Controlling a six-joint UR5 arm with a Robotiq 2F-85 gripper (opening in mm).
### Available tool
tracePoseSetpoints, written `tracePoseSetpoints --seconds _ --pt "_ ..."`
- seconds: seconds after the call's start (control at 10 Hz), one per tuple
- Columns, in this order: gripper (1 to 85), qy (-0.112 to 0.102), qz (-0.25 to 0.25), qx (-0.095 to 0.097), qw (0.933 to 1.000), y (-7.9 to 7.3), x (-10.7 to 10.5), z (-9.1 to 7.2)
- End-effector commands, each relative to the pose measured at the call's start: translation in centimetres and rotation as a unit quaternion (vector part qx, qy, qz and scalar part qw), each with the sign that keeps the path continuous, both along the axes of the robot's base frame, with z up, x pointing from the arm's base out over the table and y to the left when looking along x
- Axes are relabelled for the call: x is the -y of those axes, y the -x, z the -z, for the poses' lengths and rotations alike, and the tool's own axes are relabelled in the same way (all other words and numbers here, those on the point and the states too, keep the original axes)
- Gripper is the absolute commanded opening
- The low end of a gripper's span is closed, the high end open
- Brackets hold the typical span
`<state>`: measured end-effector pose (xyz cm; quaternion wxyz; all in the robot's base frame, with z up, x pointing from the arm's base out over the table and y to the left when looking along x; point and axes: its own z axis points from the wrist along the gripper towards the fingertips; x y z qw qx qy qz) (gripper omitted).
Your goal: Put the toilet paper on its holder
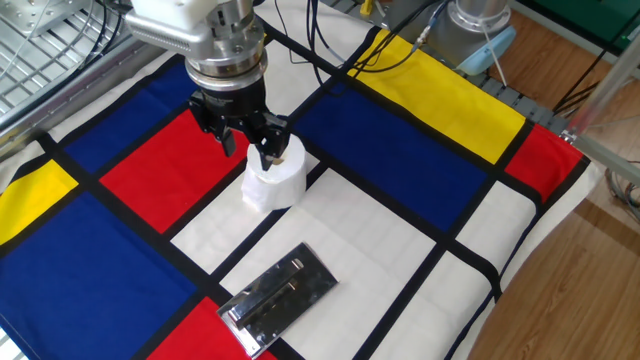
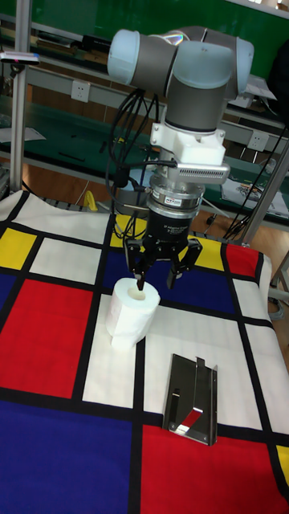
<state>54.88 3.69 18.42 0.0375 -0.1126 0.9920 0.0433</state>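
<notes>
The toilet paper (image 1: 277,183) (image 2: 130,316) stands upright on a white panel of the cloth, hollow core facing up. My gripper (image 1: 250,148) (image 2: 156,279) hangs right over its top, open. One finger (image 1: 268,153) reaches down at the core opening, and the other stays outside the roll's wall. Neither finger visibly squeezes the paper. The holder (image 1: 281,297) (image 2: 193,397), a shiny chrome plate with a slim bar, lies flat nearer the table's front, a short gap away from the roll.
A cloth of red, blue, yellow and white panels with black stripes (image 1: 400,150) covers the table. Cables (image 1: 330,50) run across the far side by the arm's base (image 1: 478,25). A wire rack (image 1: 40,40) sits at the far left. The table's right edge (image 1: 540,250) drops to the wooden floor.
</notes>
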Motion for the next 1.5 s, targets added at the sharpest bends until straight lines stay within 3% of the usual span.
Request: tracePoseSetpoints --seconds 0.0,0.6,1.0,1.4 --pt "55.0 -0.006 0.003 0.001 1.0 0.6 -0.1 0.1" --pt "54.7 -0.009 -0.003 0.012 0.9999 1.8 0.8 1.1" --pt "55.0 -0.005 -0.006 0.011 0.9999 2.7 2.0 2.3" --pt "55.3 0.003 -0.011 0.007 0.9999 3.5 2.9 2.4"
